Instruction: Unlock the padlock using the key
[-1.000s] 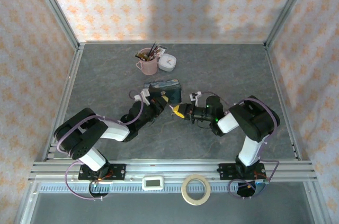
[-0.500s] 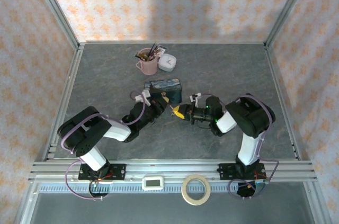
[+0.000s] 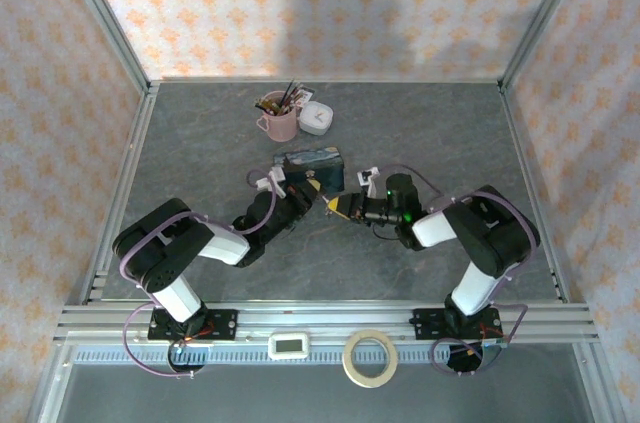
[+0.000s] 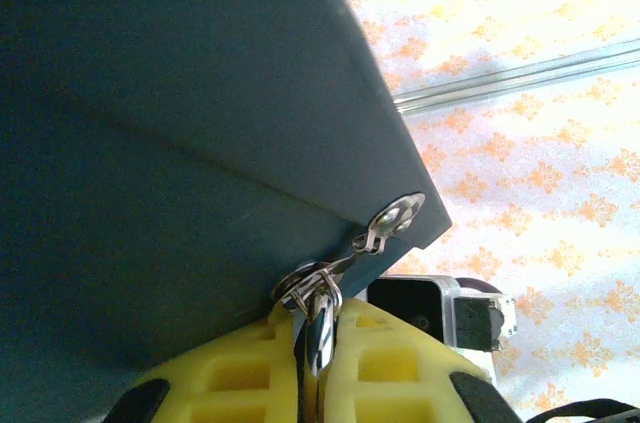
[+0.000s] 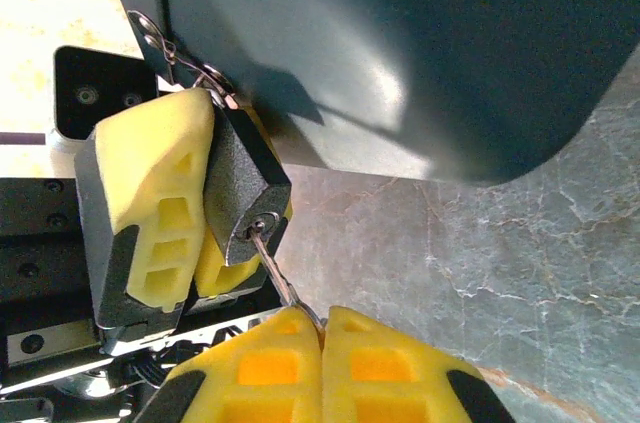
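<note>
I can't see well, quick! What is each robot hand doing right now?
Left gripper: closed, holding the padlock.
Right gripper: closed, pinching the key in the padlock.

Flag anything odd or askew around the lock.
Nothing looks damaged or spilled. The padlock, pinched in the left gripper, sits tilted at the blue tin's clasp. The key, held by the right gripper, enters its keyhole at a slant.

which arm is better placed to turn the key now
Right: the right gripper is shut on the key, whose blade sits in the keyhole of the padlock; the left gripper only clamps its body.
</note>
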Robot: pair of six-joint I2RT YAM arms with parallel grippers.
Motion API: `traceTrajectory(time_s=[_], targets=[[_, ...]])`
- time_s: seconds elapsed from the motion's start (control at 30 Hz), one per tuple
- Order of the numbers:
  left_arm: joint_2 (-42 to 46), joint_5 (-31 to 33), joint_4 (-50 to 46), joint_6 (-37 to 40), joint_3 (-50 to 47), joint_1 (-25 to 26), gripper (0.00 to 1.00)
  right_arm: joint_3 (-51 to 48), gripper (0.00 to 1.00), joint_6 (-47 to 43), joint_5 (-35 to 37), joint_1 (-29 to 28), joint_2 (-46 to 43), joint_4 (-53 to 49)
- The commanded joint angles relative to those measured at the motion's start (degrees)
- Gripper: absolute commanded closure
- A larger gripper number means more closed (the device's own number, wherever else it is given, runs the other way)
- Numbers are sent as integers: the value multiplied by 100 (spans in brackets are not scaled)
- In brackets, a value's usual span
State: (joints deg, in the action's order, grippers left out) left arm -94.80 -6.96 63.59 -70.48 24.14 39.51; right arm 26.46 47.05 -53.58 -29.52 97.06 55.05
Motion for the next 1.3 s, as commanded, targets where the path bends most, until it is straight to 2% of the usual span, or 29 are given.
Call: traceTrajectory(time_s=[0.0, 0.13, 0.27, 0.37, 0.5, 0.57, 0.67, 0.77, 0.87, 1.07, 1.17, 1.27], targets=[[-83, -1330, 335, 6, 214, 466, 100, 543, 100, -212, 584, 16, -127, 147], [-53, -1388, 281, 74, 154, 463, 100, 588, 100, 514, 402, 72, -16, 429], [93, -1415, -173, 322, 117, 466, 100, 657, 100, 960, 384, 137, -20, 447], [208, -1401, -585, 451, 121, 462, 100, 666, 100, 796, 415, 137, -131, 381], [263, -1414, -839, 508, 178, 464, 100, 737, 100, 90, 910, 128, -484, -585], [256, -1473, -833, 541, 229, 462, 100, 738, 100, 249, 976, 138, -553, -655], [197, -1564, -783, 600, 316, 488, 100, 747, 100, 1000, 789, 139, -390, -384], [151, -1607, -727, 603, 346, 506, 100, 630, 100, 1785, 483, 126, -157, 561], [123, -1549, -556, 469, 294, 518, 100, 580, 100, 1795, 572, 66, -180, 634], [200, -1048, -522, 255, 227, 514, 100, 274, 100, 1894, 780, -90, -420, 652], [307, -653, -818, 300, 201, 506, 100, 168, 100, 1529, 927, -65, -670, 71], [482, 0, -1315, 419, 153, 484, 100, 149, 100, 1136, 1016, -16, -874, -443]])
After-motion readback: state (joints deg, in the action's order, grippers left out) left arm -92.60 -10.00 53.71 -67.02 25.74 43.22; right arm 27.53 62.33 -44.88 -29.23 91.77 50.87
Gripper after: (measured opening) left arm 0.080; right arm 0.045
